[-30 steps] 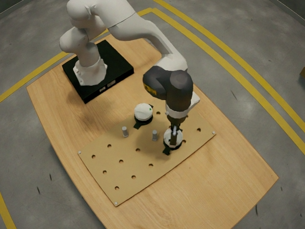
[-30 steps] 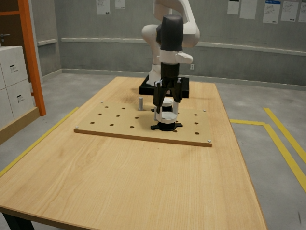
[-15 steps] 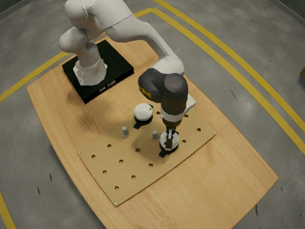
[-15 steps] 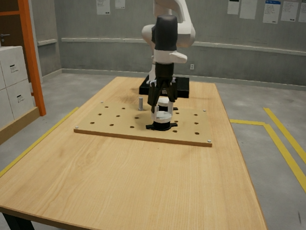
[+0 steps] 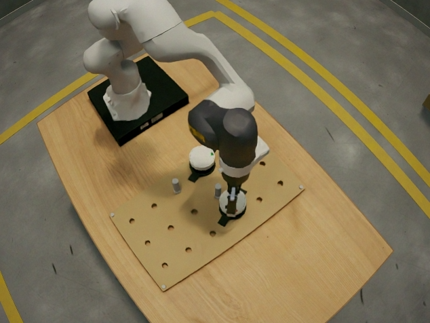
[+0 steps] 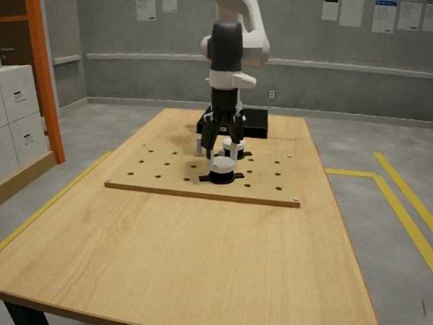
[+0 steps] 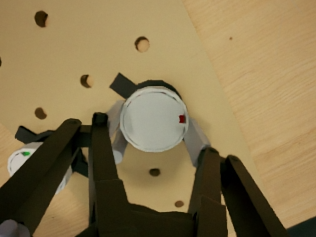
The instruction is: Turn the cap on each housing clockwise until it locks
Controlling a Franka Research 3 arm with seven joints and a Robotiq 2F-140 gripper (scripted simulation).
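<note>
My gripper [image 5: 232,203] [image 6: 223,157] [image 7: 154,119] is shut on the white cap [image 5: 224,199] [image 6: 220,164] [image 7: 150,116] of the near housing, one finger on each side. This cap bears a red mark [image 7: 182,119] on its right edge in the wrist view. Its black housing [image 5: 224,219] [image 6: 220,177] stands upright on the pegboard [image 5: 173,243] [image 6: 262,175] [image 7: 75,49]. The second housing's white cap [image 5: 201,157] [image 7: 20,161], with a green mark, stands upright behind it, free of the gripper.
Two short grey pegs [image 5: 176,186] [image 5: 218,190] stand on the pegboard left of the held housing. The pegboard lies on a wooden table [image 5: 277,260] [image 6: 175,262] [image 7: 270,74]. The robot's black base plate [image 5: 166,90] [image 6: 257,122] sits at the back.
</note>
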